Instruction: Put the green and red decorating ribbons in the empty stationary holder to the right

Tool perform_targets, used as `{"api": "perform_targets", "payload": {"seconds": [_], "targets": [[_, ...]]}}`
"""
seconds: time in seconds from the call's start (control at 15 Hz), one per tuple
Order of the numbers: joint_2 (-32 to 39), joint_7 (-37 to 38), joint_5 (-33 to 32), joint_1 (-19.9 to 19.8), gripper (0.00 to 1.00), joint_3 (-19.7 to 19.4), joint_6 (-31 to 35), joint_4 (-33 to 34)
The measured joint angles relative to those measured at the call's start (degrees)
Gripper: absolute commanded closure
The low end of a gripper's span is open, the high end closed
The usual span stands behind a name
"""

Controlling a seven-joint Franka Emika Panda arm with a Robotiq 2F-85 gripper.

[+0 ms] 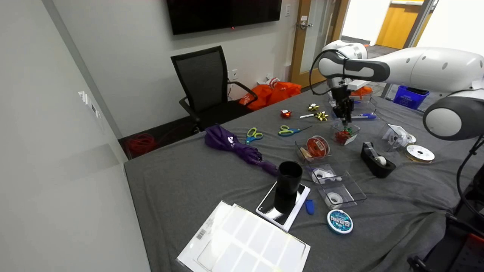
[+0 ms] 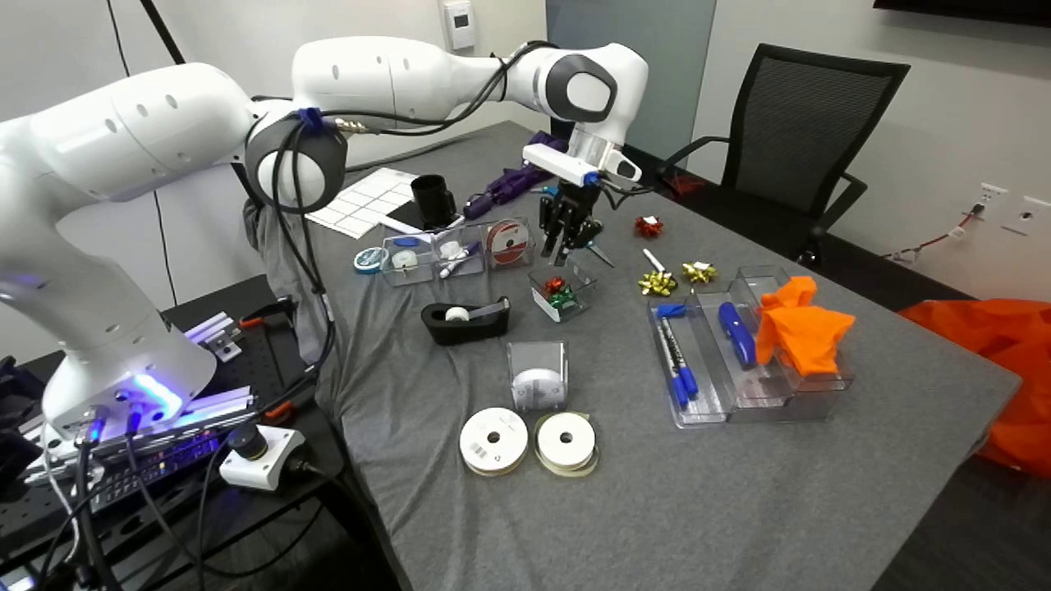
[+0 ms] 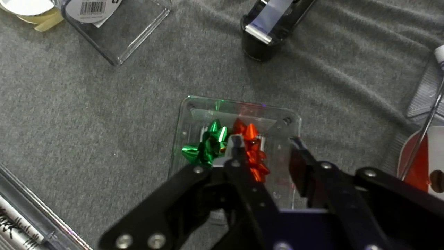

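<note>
One green bow [image 3: 207, 147] and one red bow [image 3: 256, 159] lie inside a single small clear holder [image 3: 277, 133], green on the left and red on the right in the wrist view. A second red bow [image 2: 648, 226] sits well apart from them on the far part of the table [image 2: 657, 509], as seen in an exterior view; nearer lie two gold bows [image 2: 658, 284], with one white pen [image 2: 652, 258] just beside the left one. Farther right, one stepped clear tray [image 2: 708, 377] carries two blue-ended markers [image 2: 678, 355] on its left side and one orange bundle [image 2: 805, 328] on its right. Two white spools [image 2: 484, 447] lie flat, next to each other, on the near side, and one black tape dispenser [image 2: 465, 322] stands left of the holder. Two pairs of scissors [image 1: 291, 131] show in an exterior view, the left pair near one purple umbrella [image 1: 247, 152].

The arm [image 2: 410, 78] extends from the left in an exterior view, stretched nearly level, then bent sharply so that the claw [image 3: 265, 146] points downward over the holder. The claw's two fingers [image 3: 239, 152] are parted with a clear gap between them, and part of the red bow shows through that gap; in the wrist view one finger stands in front of the space between the two bows.
</note>
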Motion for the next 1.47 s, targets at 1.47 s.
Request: {"api": "perform_targets", "payload": {"seconds": [1.47], "targets": [[-13.4,5.4,5.9,5.1,0.00,4.7,-1.7,1.0]]}}
